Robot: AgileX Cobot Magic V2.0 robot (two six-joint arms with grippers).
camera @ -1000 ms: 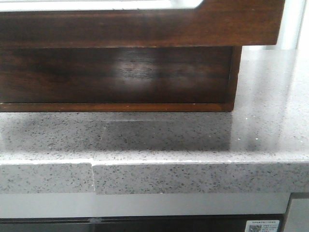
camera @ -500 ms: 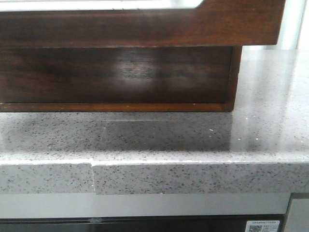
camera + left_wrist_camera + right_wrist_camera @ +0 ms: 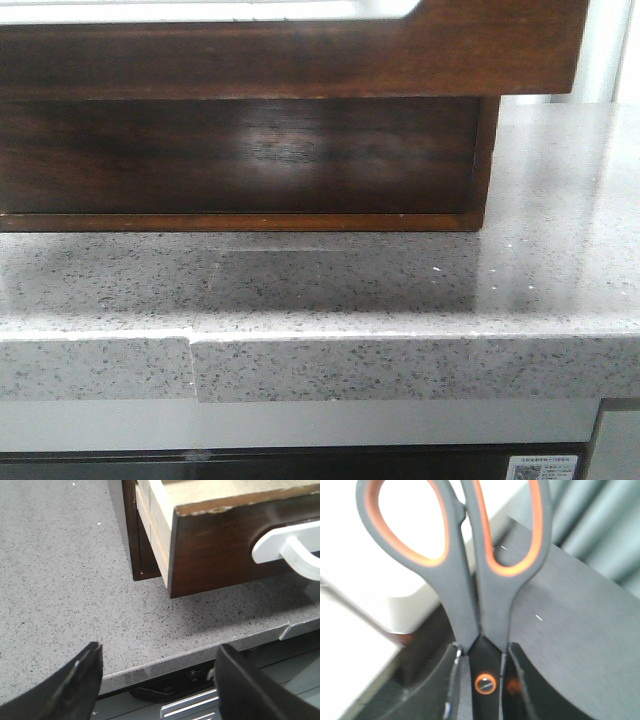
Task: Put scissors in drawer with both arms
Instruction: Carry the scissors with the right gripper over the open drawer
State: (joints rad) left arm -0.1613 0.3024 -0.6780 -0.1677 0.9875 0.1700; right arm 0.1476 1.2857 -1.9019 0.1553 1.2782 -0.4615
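The drawer is a wide, glossy dark brown band across the top of the front view, pulled out over the cabinet box, with its white handle plate just showing. No gripper shows in that view. My right gripper is shut on the scissors, gripping them at the pivot, with the grey and orange handles pointing away from the fingers. My left gripper is open and empty over the counter's front edge. A pulled-out dark-wood front with pale side boards lies beyond it; I cannot tell whether it is the same drawer.
The grey speckled counter runs under the cabinet and has a seam in its front edge. A white curved handle sits on a rounded plate on the dark front. Below the counter edge is a dark appliance panel.
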